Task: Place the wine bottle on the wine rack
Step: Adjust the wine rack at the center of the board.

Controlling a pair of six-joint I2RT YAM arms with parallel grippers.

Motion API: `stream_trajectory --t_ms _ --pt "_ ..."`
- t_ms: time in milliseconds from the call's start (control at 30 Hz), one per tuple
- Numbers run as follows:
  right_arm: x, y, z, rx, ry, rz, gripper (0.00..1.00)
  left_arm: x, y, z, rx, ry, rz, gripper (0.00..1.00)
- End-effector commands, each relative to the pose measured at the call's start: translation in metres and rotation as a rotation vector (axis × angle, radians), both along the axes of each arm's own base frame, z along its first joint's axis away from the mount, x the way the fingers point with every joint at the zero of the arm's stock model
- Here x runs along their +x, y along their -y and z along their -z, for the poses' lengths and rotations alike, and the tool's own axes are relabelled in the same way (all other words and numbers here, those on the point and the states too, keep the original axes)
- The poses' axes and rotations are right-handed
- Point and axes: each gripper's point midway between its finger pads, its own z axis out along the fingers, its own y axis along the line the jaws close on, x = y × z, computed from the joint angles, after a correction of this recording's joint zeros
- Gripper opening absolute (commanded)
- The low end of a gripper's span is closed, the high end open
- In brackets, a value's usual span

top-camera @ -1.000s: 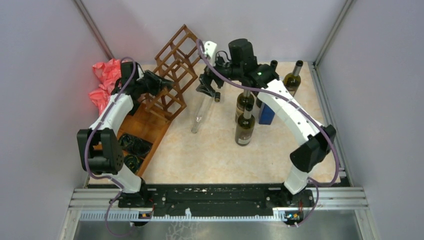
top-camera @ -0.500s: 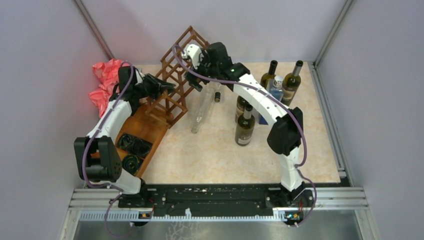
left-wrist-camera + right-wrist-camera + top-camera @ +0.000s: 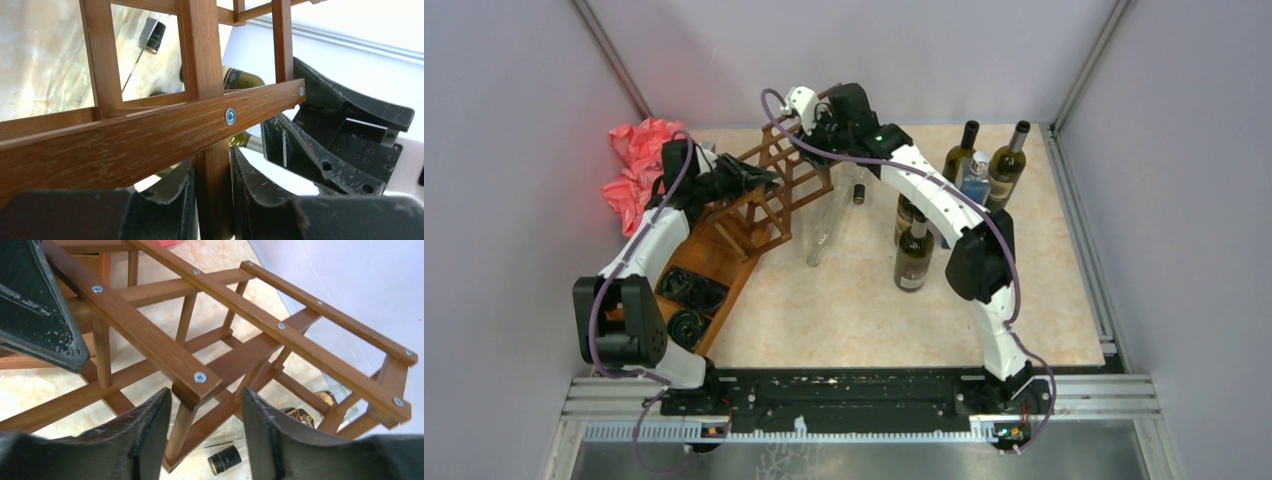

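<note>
Two grippers meet on the dark brown wooden lattice wine rack [image 3: 776, 190], which is held tilted in the air, with open square cells, at eleven o'clock above the beige marbled table [image 3: 844, 310]. The left gripper [image 3: 212, 182] clamps one thin slat. The right gripper [image 3: 205, 407] straddles another slat's end, jaws apart.

Nothing legible anywhere right now. Behind the wine rack [image 3: 150, 130], the green bottle [image 3: 241, 79] shows a dark, gold-edged label band, its print too blurred to read.
</note>
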Motion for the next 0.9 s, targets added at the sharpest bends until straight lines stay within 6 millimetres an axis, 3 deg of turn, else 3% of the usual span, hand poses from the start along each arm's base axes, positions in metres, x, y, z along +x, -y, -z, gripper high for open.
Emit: stream_trajectory --t_ms 0,200,500,533,667,700,800,867 --pt "-0.001 -0.016 -0.020 0.067 0.027 -0.035 0.49 -0.009 0.009 -0.074 -0.067 0.271 0.093 0.00" --pt "0.002 -0.021 0.002 0.086 -0.068 0.007 0.49 -0.008 0.008 -0.068 -0.083 0.248 0.074 0.00" --pt "-0.009 -0.020 0.016 0.108 -0.151 0.019 0.52 -0.005 0.007 -0.083 -0.172 0.264 0.040 0.00" --pt "-0.010 -0.020 0.017 0.106 -0.151 0.017 0.49 -0.004 0.008 -0.085 -0.176 0.268 0.041 0.00" --pt "-0.012 -0.017 0.010 0.107 -0.140 0.018 0.07 -0.003 0.007 -0.087 -0.181 0.268 0.036 0.00" --pt "-0.012 -0.016 0.006 0.110 -0.133 0.021 0.00 -0.002 0.007 -0.087 -0.179 0.265 0.030 0.00" --pt "-0.014 -0.012 -0.010 0.132 -0.115 0.035 0.00 -0.002 0.006 -0.082 -0.162 0.261 0.022 0.01" --pt "-0.014 -0.008 -0.024 0.157 -0.100 0.047 0.00 -0.002 0.005 -0.076 -0.140 0.253 0.017 0.23"
